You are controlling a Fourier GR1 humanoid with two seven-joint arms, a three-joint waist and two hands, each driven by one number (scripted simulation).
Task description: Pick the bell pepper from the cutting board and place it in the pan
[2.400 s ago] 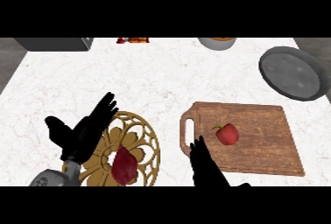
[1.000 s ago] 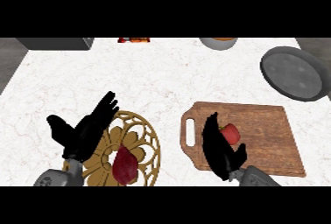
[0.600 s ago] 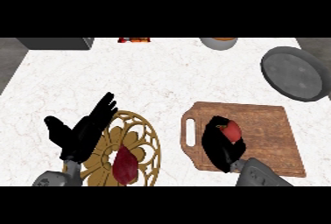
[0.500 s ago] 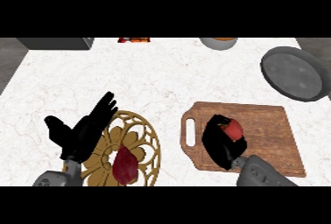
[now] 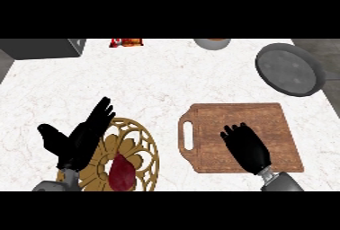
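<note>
The wooden cutting board (image 5: 216, 116) lies at the right of the counter. My right hand (image 5: 247, 147) rests on its middle, palm down, with its fingers curled over the spot where the bell pepper lay. The pepper itself is hidden under that hand. The round grey pan (image 5: 290, 68) sits beyond the board at the far right, apart from it and with nothing in it. Over the left of the counter my left hand (image 5: 81, 136) is held open, fingers spread.
A golden openwork plate (image 5: 140, 143) with a dark red item (image 5: 121, 171) lies under and beside my left hand. Along the far edge stand a grey box (image 5: 40, 47), a red packet (image 5: 126, 42) and a bowl (image 5: 212, 43).
My right hand has moved forward over the board and closed over the red bell pepper, which no longer shows. The left hand has barely shifted.
</note>
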